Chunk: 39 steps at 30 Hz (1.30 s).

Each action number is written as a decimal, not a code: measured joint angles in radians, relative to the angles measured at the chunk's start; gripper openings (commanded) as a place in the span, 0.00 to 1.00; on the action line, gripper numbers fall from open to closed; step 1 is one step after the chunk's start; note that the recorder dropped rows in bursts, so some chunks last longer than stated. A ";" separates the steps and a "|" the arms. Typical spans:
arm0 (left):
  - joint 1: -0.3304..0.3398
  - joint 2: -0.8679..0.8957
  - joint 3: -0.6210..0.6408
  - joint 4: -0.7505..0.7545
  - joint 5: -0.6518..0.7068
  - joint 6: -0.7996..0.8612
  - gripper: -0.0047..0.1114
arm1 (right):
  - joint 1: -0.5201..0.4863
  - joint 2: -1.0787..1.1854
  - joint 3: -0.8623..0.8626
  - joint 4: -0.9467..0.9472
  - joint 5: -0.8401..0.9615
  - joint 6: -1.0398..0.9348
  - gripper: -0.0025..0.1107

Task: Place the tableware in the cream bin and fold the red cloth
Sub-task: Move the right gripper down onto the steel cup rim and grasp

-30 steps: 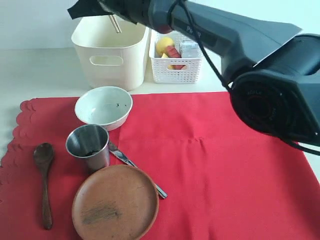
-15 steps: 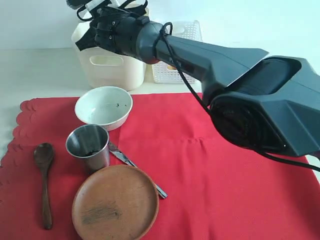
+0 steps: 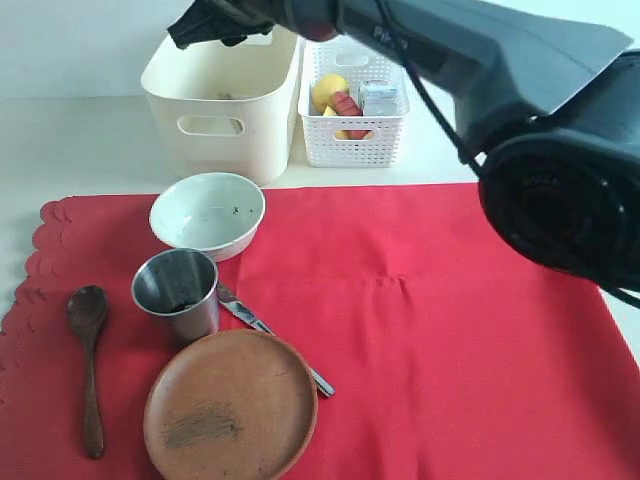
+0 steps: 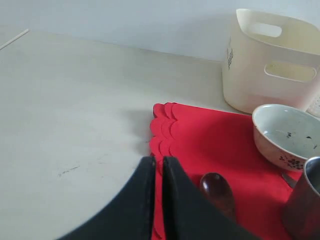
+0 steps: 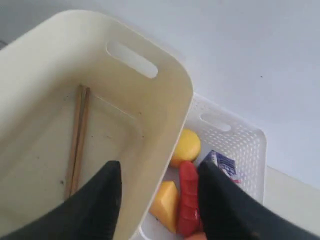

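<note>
My right gripper (image 5: 160, 172) hangs open and empty above the cream bin (image 5: 176, 95), straddling its rim beside the basket. The light wooden chopsticks (image 5: 77, 145) lie on the bin's floor. In the exterior view that gripper (image 3: 205, 25) is over the bin (image 3: 215, 100). On the red cloth (image 3: 450, 340) stand the pale bowl (image 3: 207, 213), the steel cup (image 3: 178, 290) and the brown plate (image 3: 230, 405), with the dark spoon (image 3: 88, 360) and the knife (image 3: 268, 332) lying beside them. My left gripper (image 4: 157, 161) is shut and empty over the cloth's scalloped edge (image 4: 162, 132), near the spoon (image 4: 217, 189).
A white lattice basket (image 3: 355, 135) next to the bin holds a lemon (image 5: 186, 146), a sausage (image 5: 189, 197), cheese (image 5: 164, 205) and a milk carton (image 5: 222, 162). My right arm (image 3: 520, 90) spans the upper right of the exterior view. Bare tabletop (image 4: 75, 110) lies left of the cloth.
The chopsticks that hung from my right gripper above the bin now lie inside it. The right jaws have opened and the arm has dipped and risen. The left gripper is unchanged.
</note>
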 measured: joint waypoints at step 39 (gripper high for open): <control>0.000 0.000 0.000 0.000 0.000 0.000 0.11 | 0.073 -0.312 0.472 0.715 0.178 -0.586 0.44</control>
